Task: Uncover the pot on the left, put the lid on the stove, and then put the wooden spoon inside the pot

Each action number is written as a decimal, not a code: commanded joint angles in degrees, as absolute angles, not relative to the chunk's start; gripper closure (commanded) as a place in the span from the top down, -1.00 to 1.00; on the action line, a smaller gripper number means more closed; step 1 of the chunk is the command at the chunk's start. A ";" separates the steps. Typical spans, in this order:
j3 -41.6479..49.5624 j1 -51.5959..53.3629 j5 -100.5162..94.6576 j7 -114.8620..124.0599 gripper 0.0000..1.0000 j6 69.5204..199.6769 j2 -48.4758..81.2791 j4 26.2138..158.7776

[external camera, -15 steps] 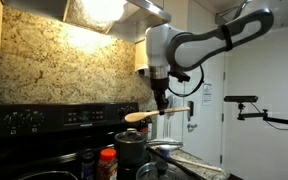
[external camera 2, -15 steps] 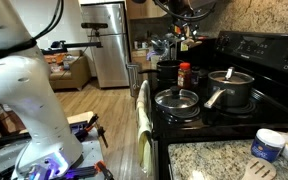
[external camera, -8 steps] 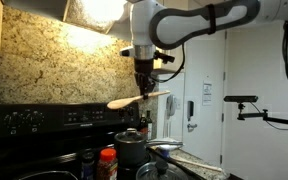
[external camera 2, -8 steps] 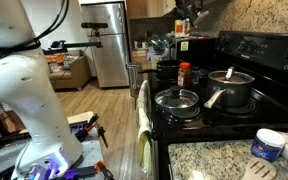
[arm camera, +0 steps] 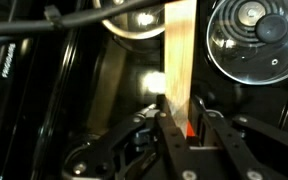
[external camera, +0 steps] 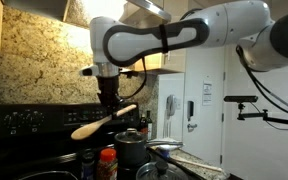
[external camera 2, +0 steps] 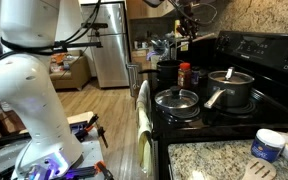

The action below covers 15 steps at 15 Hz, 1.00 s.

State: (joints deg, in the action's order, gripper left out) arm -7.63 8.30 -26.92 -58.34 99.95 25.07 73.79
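Observation:
My gripper (external camera: 111, 106) hangs above the black stove (external camera: 34, 118), shut on the handle of the wooden spoon (external camera: 87, 125). The spoon is tilted, its oval bowl down. In the wrist view the tan handle (arm camera: 180, 50) runs up from between the shut fingers of the gripper (arm camera: 180, 108). Below, the lidded pot (arm camera: 134, 15) shows a shiny round rim, up and to the left of the handle. The silver lid (arm camera: 254, 35) lies on the cooktop beside it. In both exterior views the pot (external camera: 131, 152) (external camera 2: 167, 70) stands right next to the lid (external camera 2: 177, 98).
A dark grey pot with a knobbed lid and long handle (external camera 2: 231, 88) sits on a back burner. A red-capped bottle (external camera 2: 184, 73) stands by the pot. A towel (external camera 2: 142, 120) hangs on the oven door. A white tub (external camera 2: 269, 145) is on the granite counter. The range hood (external camera: 94, 12) is overhead.
The arm has swung towards the back panel side and come a little lower with the spoon. The spoon has gone from nearly level to tilted, bowl down.

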 commanded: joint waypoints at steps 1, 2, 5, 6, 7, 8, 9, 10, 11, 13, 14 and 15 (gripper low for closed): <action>-8.72 10.12 -24.17 -68.72 -0.88 95.27 35.67 60.14; -8.60 11.08 -24.25 -70.62 -0.88 94.20 37.73 57.50; -7.70 14.02 -25.00 -74.72 -0.88 91.04 42.33 50.57; -8.19 12.53 -25.44 -70.46 -0.88 94.75 38.71 57.85; -8.13 13.05 -25.45 -70.76 -0.52 94.42 39.53 56.76; -8.14 13.17 -25.45 -70.70 -0.52 94.44 39.63 56.91; -8.12 13.10 -25.45 -70.70 -0.52 94.44 39.62 57.03; -8.06 12.90 -25.45 -70.70 -0.52 94.45 39.62 57.02; -7.96 12.81 -25.45 -70.70 -0.52 94.45 39.62 57.02; -7.54 13.82 -26.63 -70.37 -0.88 94.17 40.39 56.25; -7.59 14.34 -26.85 -70.47 -0.88 94.27 41.24 55.46; -7.72 14.98 -27.15 -71.03 -0.88 94.63 42.50 54.36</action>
State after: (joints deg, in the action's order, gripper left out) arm -7.83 13.26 -25.66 -70.70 94.45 39.95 57.00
